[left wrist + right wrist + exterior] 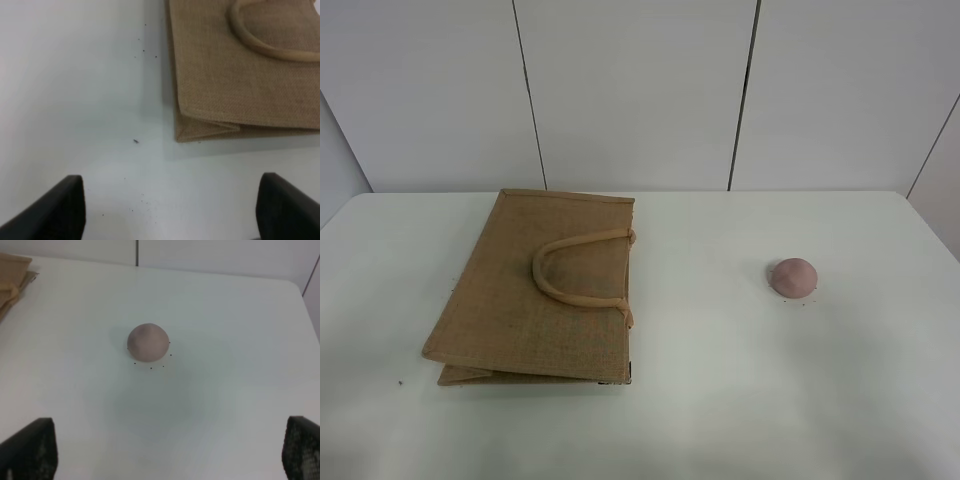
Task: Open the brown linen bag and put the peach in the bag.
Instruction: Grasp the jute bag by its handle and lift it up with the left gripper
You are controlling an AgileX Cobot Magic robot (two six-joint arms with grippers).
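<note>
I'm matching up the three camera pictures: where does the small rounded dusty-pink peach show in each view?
Exterior high: the dusty-pink peach lies right of centre on the white table.
Left wrist: not in it.
Right wrist: the peach sits near the picture's middle.
Shared landmark: the flat tan-brown jute bag, partly seen by the left wrist, just an edge by the right wrist.

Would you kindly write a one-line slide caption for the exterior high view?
Brown linen bag lying flat and closed on a white table, peach resting apart to its right.
</note>
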